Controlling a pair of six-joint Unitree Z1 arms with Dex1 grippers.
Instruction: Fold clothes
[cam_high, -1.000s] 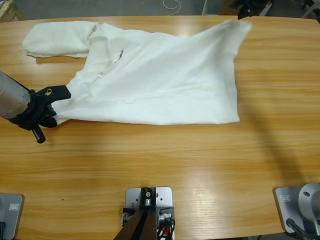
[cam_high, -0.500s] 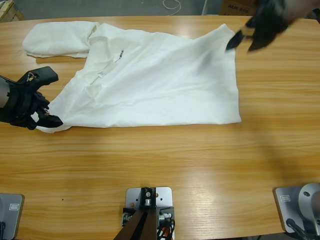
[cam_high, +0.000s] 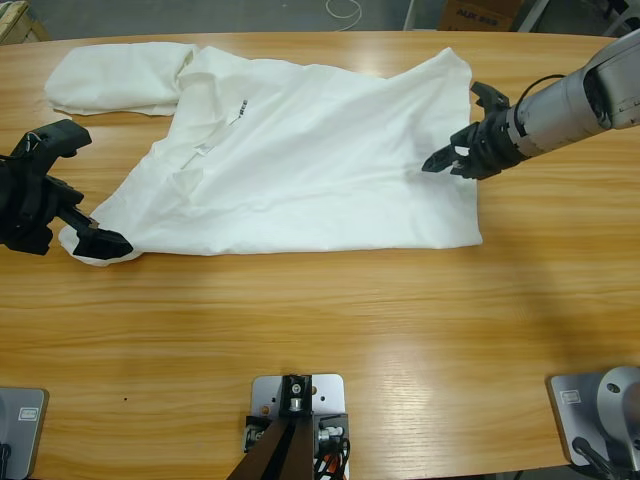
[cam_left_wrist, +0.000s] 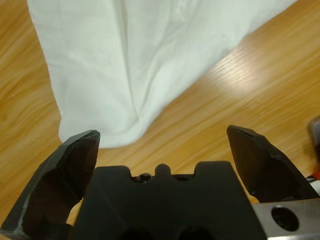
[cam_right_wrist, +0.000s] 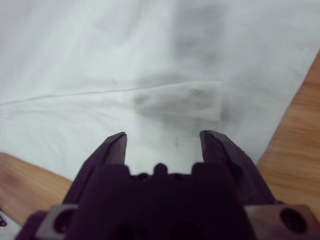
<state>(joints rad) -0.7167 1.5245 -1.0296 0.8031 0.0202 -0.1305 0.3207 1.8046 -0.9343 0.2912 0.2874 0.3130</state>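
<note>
Across the far half of the worktop (cam_high: 330, 330) a white shirt (cam_high: 320, 170) is lying spread out, its collar and small black lettering toward the left and its hem toward the right, with the lower edge running roughly straight along the wood. A second white shirt (cam_high: 110, 80) is sitting folded at the far left corner, touching the first one. Judging by the lie of the cloth, the folding of the spread shirt is barely begun: it is showing no clean fold, its sleeves are not tucked, and the other shirt is looking already folded, so nearly all the work on the spread one is left. The left pincer (cam_high: 62, 192) is reaching in from the left edge, low over the wood, with its jaws spread wide and holding nothing; the shirt's rounded left corner is lying just ahead of them in the left wrist view (cam_left_wrist: 162, 142). The right pincer (cam_high: 462, 135) is coming in from the upper right on a stretched silver forearm, angled down over the shirt's right edge near the hem, its jaws parted and empty, with mostly white cloth filling the right wrist view (cam_right_wrist: 162, 140).
</note>
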